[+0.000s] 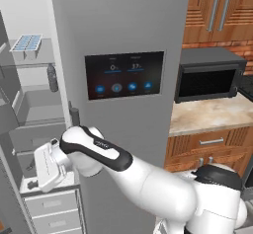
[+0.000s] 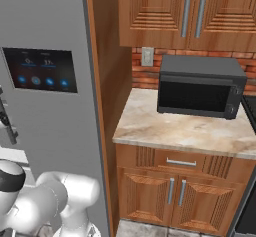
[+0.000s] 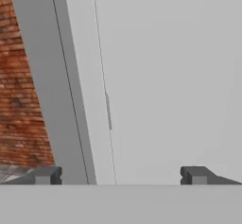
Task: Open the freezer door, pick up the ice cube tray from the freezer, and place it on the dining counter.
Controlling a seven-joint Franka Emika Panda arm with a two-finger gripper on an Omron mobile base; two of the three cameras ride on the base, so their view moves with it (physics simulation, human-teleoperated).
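The freezer stands open on the left of the left base view, and there sits the small white ice cube tray [image 1: 26, 43] with its pale-blue grid, high on an upper shelf of the white-walled freezer [image 1: 37, 87], well above the white arm's hand [image 1: 47, 168]. A dark bottle [image 1: 52, 77] stands just below and right of it. In the hand view the jaws are spread wide with nothing between the two dark fingertips [image 3: 45, 176], facing a plain grey panel with red brick off to one side. The job now, I'd say, is the reach: lift the hand up to shelf height, level it, and come in over the tray without clipping the bottle or the shelf edge. The dark-screened grey fridge door [image 1: 123, 75] blocks the freezer's right side, and the freezer door itself is cut off at the left edge, hard to make out.
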